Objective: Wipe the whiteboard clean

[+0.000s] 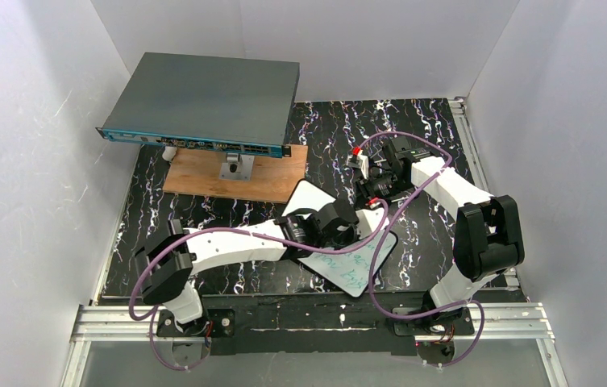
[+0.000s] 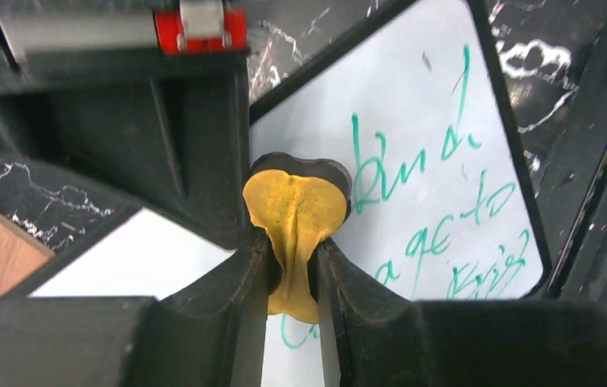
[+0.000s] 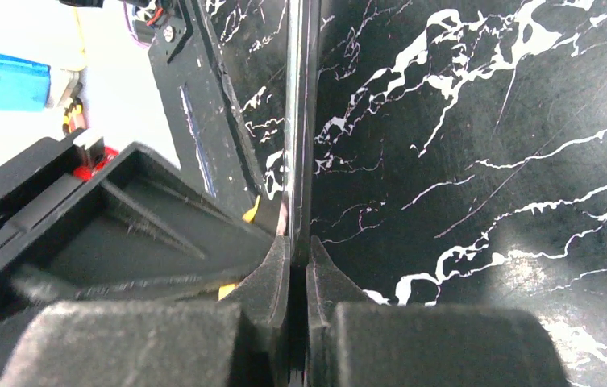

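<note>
The left fingers (image 2: 231, 278) pinch a yellow eraser pad (image 2: 296, 214); the right fingers (image 3: 276, 270) clamp the edge of the flat white whiteboard (image 2: 421, 97). Beside the pad lies green handwriting (image 2: 437, 218); advise firm, overlapping strokes.

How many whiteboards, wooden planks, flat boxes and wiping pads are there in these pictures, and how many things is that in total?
whiteboard: 1
wooden plank: 1
grey flat box: 1
yellow wiping pad: 1
Total: 4
</note>
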